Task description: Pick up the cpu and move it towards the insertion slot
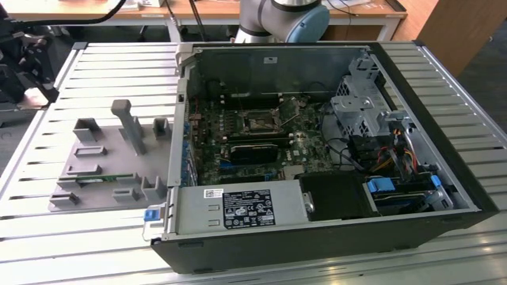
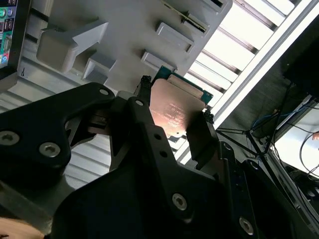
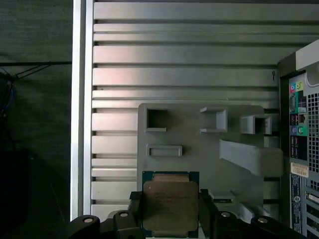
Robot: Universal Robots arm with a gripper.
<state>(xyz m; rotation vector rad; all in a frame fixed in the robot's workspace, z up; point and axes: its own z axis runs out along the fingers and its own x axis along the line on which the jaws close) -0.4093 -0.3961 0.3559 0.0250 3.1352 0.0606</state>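
Flat square silver-topped, green-rimmed cpu (image 3: 170,206) is clamped in the black metal gripper (image 3: 170,199).
Jaws are drawn narrow onto its two opposite edges, a finger (image 3: 135,211) on each side. Beyond the jaws lies a grey plastic pocketed tray (image 3: 199,149) on the ribbed aluminium table (image 3: 184,55). The dark, metal-framed square insertion slot (image 1: 260,123) sits inside the open black computer case (image 1: 317,243), well apart.

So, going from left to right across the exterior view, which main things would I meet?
Grey plastic holder plate with pockets → square dark CPU socket with shiny metal frame → silver perforated metal drive cage → brown wooden panel.
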